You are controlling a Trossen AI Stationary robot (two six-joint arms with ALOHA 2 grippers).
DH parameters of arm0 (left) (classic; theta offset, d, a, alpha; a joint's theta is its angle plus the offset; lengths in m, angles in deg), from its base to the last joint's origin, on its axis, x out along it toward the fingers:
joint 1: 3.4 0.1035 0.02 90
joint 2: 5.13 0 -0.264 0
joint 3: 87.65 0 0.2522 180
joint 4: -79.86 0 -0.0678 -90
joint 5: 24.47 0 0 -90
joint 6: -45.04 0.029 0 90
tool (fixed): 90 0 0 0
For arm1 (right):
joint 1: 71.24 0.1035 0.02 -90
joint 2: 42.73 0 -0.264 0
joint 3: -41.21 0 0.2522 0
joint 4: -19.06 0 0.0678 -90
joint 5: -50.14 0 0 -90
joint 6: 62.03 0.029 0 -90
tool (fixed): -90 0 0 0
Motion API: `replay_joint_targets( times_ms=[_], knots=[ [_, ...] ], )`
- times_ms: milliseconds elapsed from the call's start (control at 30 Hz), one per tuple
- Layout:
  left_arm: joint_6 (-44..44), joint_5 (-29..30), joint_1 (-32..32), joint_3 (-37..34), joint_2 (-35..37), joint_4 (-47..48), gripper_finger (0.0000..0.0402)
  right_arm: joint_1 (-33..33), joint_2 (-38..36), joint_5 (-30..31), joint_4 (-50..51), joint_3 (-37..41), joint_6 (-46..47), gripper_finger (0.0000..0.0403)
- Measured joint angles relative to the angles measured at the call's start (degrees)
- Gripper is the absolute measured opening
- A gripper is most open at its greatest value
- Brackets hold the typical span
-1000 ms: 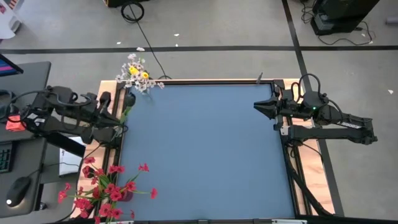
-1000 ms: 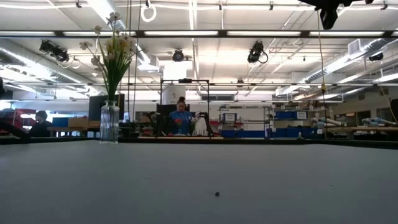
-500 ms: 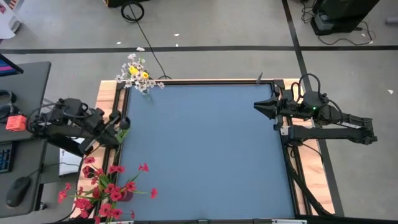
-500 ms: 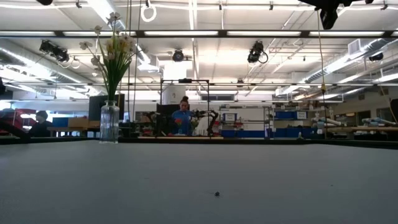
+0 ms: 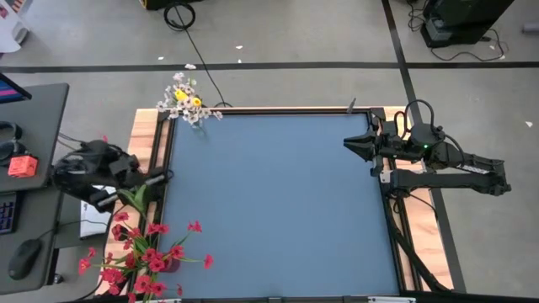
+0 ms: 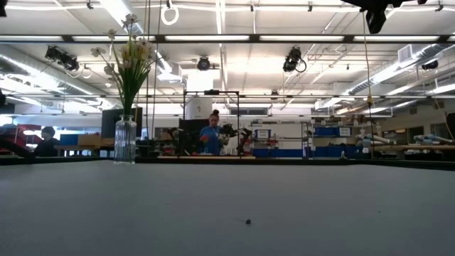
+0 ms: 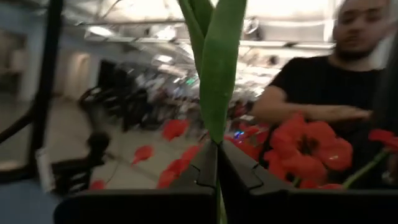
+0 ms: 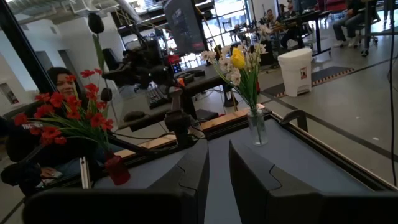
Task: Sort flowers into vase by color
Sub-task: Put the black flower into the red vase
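My left gripper (image 7: 217,163) is off the blue table's (image 5: 278,202) left edge (image 5: 150,178), above the red flowers (image 5: 147,257), and is shut on a green-stemmed flower (image 7: 219,68). In the right wrist view that flower's stem rises to a dark bud (image 8: 95,23). The red flowers (image 8: 62,121) stand in a vase at the near left corner. White and yellow flowers (image 5: 185,101) stand in a glass vase (image 6: 125,140) at the far left corner. My right gripper (image 5: 347,143) waits at the right edge, open (image 8: 217,158), with nothing between its fingers. My left gripper pinches the flower's green stem and leaf (image 7: 217,134) between its two fingers (image 7: 239,177). The fingers come about level from the table's left side and lie across the stem. The flower is lifted clear and stands upright above the fingers.
A person (image 7: 329,93) sits just behind the red flowers, off the table's left side. A desk with a mouse (image 5: 25,252) and a keyboard lies there too. Wooden boards and a black frame (image 5: 396,210) border the mat. Other people work far back in the room (image 6: 211,135).
My left gripper has drawn back from the mat's left edge toward the red flowers and come down. It has tipped from pointing down to about level, staying shut on the green stem. The stem has gone with it and now stands over the red bouquet.
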Motion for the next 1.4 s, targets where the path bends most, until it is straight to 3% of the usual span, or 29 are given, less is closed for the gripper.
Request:
replay_joint_targets(
  times_ms=[233, 500, 700, 867, 1167, 1400],
  knots=[
    [-6.48, 2.93, -6.97, -12.93, 0.40, -25.81, 0.0008, 0.00, 0.00, 0.00, -0.01, 0.00, 0.00, 0.0073],
    [-4.13, 4.13, -18.83, -22.64, 0.37, -40.19, 0.0008, 0.01, 0.00, 0.01, -0.01, 0.00, -0.01, 0.0073],
    [5.36, 10.77, -27.54, -25.53, 0.36, -41.80, 0.0008, 0.01, 0.00, 0.01, 0.01, 0.00, 0.01, 0.0073],
    [10.67, 13.52, -30.32, -25.53, 0.37, -41.36, 0.0008, -0.01, 0.00, 0.01, -0.01, 0.00, 0.01, 0.0073],
    [12.03, 21.83, -33.06, -24.95, -1.85, -40.03, 0.0008, 0.01, 0.00, 0.01, -0.01, 0.00, 0.01, 0.0073],
    [13.05, 22.03, -36.80, -24.91, -6.01, -39.50, 0.0008, -0.01, 0.00, 0.00, 0.00, 0.00, 0.00, 0.0073]
  ],
)
